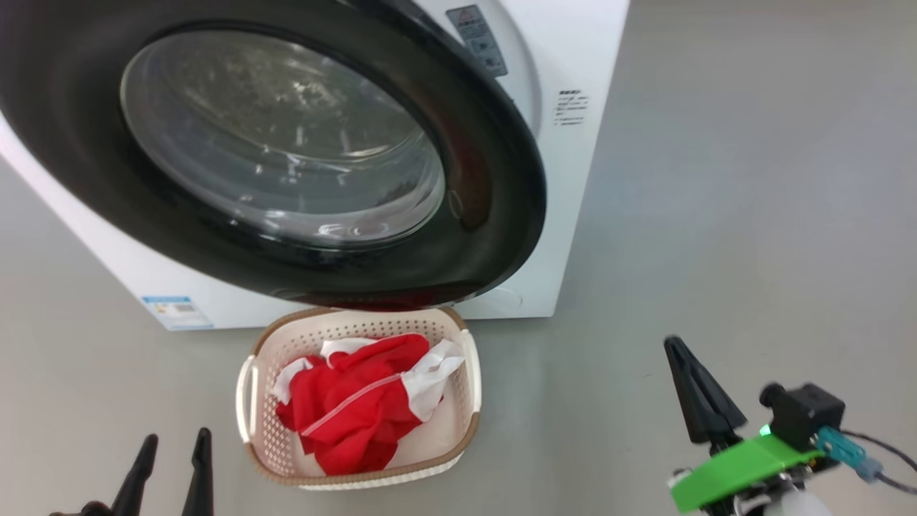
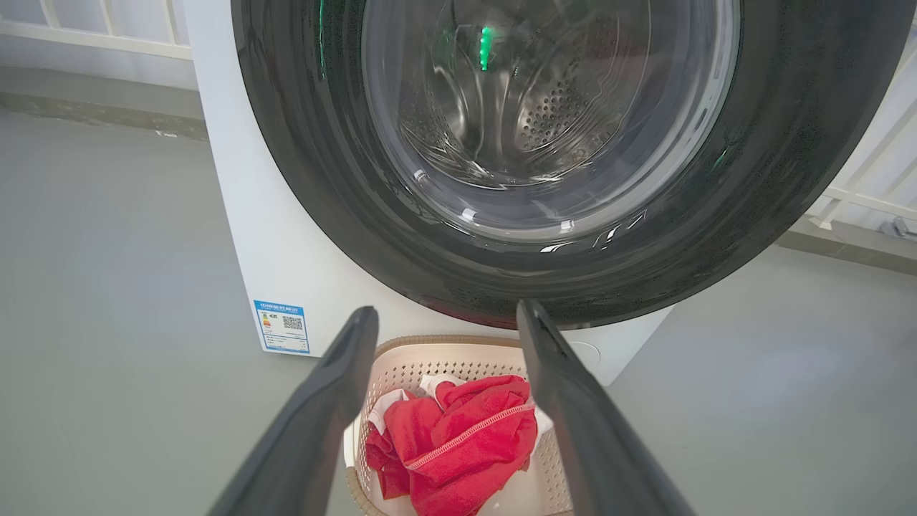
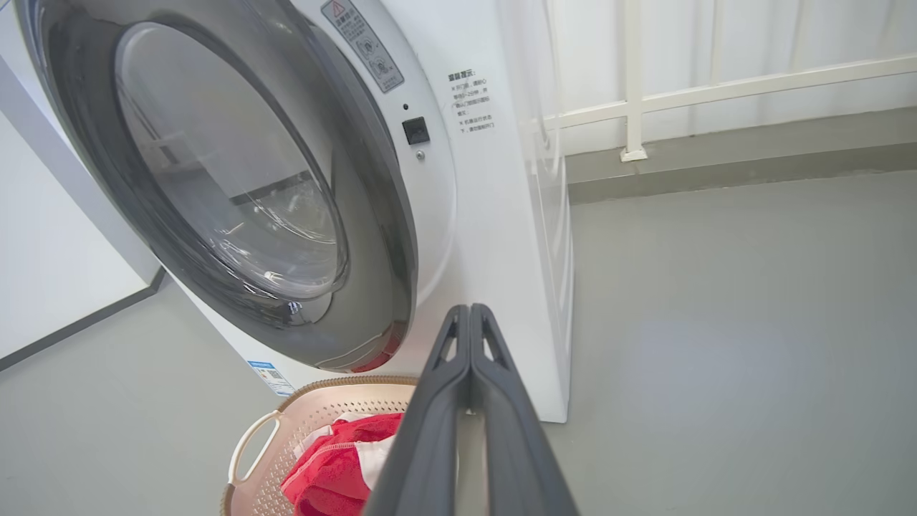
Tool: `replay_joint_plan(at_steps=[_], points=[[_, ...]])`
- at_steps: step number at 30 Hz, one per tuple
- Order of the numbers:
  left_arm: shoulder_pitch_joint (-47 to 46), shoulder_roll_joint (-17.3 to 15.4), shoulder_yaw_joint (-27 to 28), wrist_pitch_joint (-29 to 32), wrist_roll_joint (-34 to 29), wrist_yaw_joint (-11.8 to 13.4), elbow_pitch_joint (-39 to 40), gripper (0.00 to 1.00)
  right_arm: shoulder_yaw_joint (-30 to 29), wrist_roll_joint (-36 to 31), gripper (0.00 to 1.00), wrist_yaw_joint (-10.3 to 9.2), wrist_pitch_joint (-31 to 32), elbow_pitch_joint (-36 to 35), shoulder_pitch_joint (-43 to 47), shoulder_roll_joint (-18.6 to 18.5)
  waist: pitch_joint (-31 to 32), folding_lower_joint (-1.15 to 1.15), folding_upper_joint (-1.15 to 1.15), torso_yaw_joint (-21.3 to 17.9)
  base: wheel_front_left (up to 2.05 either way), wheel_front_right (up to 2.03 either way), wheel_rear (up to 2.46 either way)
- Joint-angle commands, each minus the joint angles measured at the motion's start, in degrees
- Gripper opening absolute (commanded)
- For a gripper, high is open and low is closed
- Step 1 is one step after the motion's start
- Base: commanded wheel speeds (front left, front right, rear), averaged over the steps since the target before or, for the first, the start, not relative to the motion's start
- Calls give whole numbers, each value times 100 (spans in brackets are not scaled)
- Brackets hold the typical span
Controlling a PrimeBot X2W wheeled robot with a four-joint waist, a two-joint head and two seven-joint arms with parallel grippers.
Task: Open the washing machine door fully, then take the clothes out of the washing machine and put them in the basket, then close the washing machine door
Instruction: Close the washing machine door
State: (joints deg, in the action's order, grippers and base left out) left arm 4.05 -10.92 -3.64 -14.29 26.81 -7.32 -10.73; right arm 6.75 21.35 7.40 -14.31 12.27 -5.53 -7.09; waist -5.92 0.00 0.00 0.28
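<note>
The washing machine (image 1: 573, 57) is a white box with its round black-rimmed door (image 1: 501, 179) swung close to the front; the door's right edge stands a little off the panel (image 3: 437, 215). On the floor just below the door stands the cream basket (image 1: 469, 358), with the red and white clothes (image 1: 358, 408) lying inside it. My left gripper (image 1: 177, 436) is open and empty at the lower left, short of the basket. In the left wrist view its fingers (image 2: 559, 387) frame the clothes (image 2: 458, 437). Low on the right, my right gripper (image 1: 672, 345) is shut on nothing, its fingers (image 3: 469, 337) pressed together.
A blue label (image 1: 168, 309) sits at the machine's lower left corner. Grey floor (image 1: 716, 215) spreads wide to the right of the machine. A white railing (image 3: 716, 89) runs along the wall behind.
</note>
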Motion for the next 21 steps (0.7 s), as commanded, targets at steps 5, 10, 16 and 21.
replay_joint_plan(at_steps=[5,10,16,21], points=[[-387,-65,39,-71,30,-17,165,100,375,18,0,9,-69,74,-672,84,-290,0,0,343,0,0,0],[-569,-58,-98,-71,93,-17,162,100,506,38,0,9,-69,282,-1152,115,-502,0,0,585,0,0,0],[-826,-23,-224,-71,171,-17,182,100,634,-12,0,9,-69,530,-1780,134,-847,0,0,811,0,0,0],[-1031,-23,-314,-71,238,-17,186,100,639,-26,0,9,-69,714,-2263,173,-1125,0,0,937,0,0,0]])
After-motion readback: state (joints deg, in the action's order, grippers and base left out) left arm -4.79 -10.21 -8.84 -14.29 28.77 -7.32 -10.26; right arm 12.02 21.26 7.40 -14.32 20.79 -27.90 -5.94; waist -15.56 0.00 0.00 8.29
